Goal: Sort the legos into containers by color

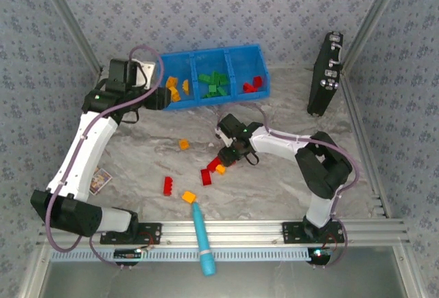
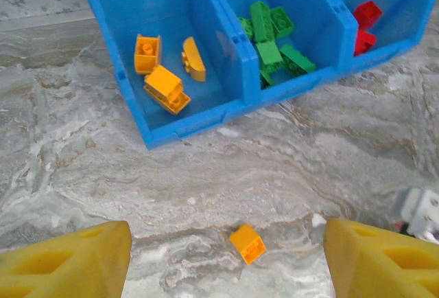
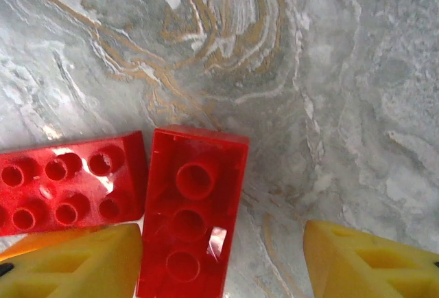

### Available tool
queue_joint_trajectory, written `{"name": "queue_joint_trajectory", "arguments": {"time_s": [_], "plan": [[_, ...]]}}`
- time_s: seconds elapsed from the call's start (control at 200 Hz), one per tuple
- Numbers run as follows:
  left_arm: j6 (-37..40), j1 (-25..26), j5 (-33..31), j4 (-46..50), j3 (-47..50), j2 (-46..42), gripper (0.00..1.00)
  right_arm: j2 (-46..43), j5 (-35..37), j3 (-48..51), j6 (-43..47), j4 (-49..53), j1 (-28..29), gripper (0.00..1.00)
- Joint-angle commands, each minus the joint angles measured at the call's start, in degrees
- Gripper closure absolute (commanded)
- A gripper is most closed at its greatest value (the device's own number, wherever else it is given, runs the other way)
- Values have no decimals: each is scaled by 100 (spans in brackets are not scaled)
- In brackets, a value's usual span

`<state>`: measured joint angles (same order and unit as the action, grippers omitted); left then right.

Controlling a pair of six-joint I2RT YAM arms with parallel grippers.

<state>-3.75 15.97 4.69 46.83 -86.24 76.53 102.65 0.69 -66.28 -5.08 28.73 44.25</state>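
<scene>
Blue tray [image 2: 185, 126], three joined compartments, sits at the far side of the table [image 1: 274, 195]; all positions below are referenced to it. Left compartment: orange-yellow bricks [image 2: 167, 88], three countable in the left wrist view. Middle compartment: green bricks [image 2: 271, 37] in a loose heap. Right compartment: red bricks [image 2: 367, 15], at least two. Left fingers [image 1: 162, 97] hover just off the tray's near left corner, spread wide with nothing between them: open and empty. In the left wrist view a single orange brick [image 2: 247, 243] lies on the table a little way out from the tray's front wall, under the gap between those fingers. Right fingers [image 1: 225, 159] are low over the table, well out from the tray's middle compartment, and also parted. They straddle an upturned red brick [image 3: 192, 215], hollow side up, with one finger close by its edge and the other well clear — not gripped. A second red brick [image 3: 68, 188], studs up, lies right alongside the upturned one; whether the two touch I cannot tell. Farther from the tray lie a lone red brick [image 1: 167, 185] and another orange brick [image 1: 188, 196]. Teal marker [image 1: 203, 239] lies farthest from the tray, at the near table edge. Black case [image 1: 326, 71] stands upright to the right of the tray — apart from it.
</scene>
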Motion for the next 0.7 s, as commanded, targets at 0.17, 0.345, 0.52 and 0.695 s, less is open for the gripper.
{"name": "queue_joint_trajectory", "arguments": {"time_s": [0.17, 0.345, 0.52, 0.695], "plan": [[458, 117, -56, 386, -523, -51, 24, 340, 102, -82, 62, 163, 107, 36], [479, 144, -56, 388, -576, -58, 23, 405, 111, 6, 17, 134, 109, 45], [469, 162, -65, 436, -589, -90, 23, 453, 138, 123, 7, 97, 82, 57], [530, 223, 11, 615, -568, -122, 22, 410, 131, 159, 38, 193, -33, 67]]}}
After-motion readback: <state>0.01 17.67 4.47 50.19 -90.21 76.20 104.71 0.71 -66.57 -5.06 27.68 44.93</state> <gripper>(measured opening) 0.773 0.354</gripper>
